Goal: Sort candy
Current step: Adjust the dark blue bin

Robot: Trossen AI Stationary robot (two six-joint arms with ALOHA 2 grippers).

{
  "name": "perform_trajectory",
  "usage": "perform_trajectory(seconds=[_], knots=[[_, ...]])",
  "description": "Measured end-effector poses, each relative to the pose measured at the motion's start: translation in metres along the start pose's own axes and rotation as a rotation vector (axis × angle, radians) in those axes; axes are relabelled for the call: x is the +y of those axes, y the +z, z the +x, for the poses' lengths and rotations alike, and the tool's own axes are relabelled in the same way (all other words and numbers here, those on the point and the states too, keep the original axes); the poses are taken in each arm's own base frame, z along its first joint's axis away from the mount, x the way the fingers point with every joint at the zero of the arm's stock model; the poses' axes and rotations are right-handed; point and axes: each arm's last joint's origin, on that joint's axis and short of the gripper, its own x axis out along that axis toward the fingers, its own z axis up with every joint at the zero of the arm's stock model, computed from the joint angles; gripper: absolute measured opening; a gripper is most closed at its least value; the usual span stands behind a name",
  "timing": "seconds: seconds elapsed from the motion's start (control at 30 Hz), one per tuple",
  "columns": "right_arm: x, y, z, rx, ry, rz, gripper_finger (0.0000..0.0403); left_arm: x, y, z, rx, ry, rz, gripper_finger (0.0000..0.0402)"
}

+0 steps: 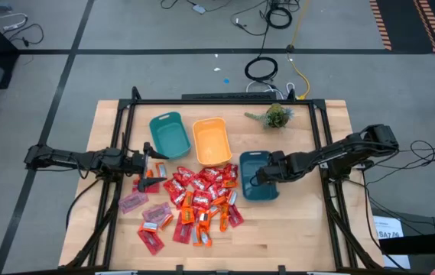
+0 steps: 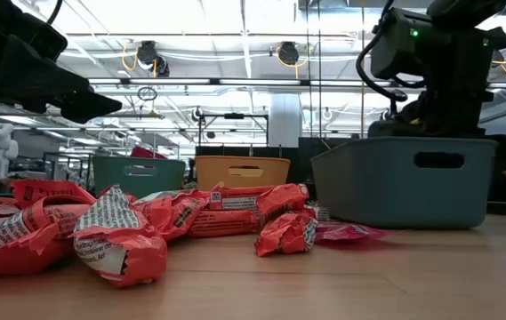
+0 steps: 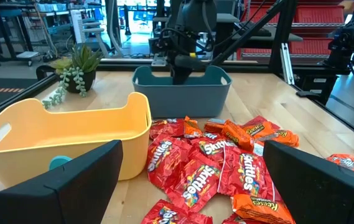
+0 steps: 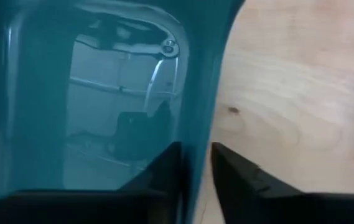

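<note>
A heap of candy (image 1: pixel 198 195), mostly shiny red wrappers with some orange and a few pale pink packets, lies on the wooden table near its middle. A dark teal bin (image 1: pixel 257 179) stands on its bottom just right of the heap. My right gripper (image 4: pixel 195 168) comes down over that bin's right wall, shut on it. My left gripper (image 1: pixel 152 169) waits open at the heap's left edge, its fingers (image 3: pixel 83 180) spread wide with nothing between them. My right gripper pinches the dark teal bin's right wall (image 4: pixel 196 118) at the rim, one finger (image 4: pixel 164 171) inside the bin and the other outside over the table. The fingers point steeply down from above. The bin stands upright on the table.
A lighter teal bin (image 1: pixel 169 134) and an orange bin (image 1: pixel 210 140) stand side by side behind the heap. A small green plant (image 1: pixel 276 116) sits at the far right. Bare wood lies along the near edge and to the right of the dark teal bin.
</note>
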Motion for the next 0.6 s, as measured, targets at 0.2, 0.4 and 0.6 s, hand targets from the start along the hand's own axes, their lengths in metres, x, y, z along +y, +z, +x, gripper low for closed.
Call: perform_trajectory(seconds=[0.2,0.4,0.6], knots=[[-0.003,0.012,0.002,-0.034,-0.027,0.043,0.0008,0.0,0.0,0.0,0.0,0.0,0.0,0.0396],[-0.011,0.03,0.003,-0.04,-0.092,0.08,0.0003,0.0,0.0,0.0,0.0,0.0,0.0,0.0396],[-0.021,0.048,-0.003,-0.069,-0.126,0.109,0.0002,0.0,0.0,0.0,0.001,0.0,0.0,0.0396]])
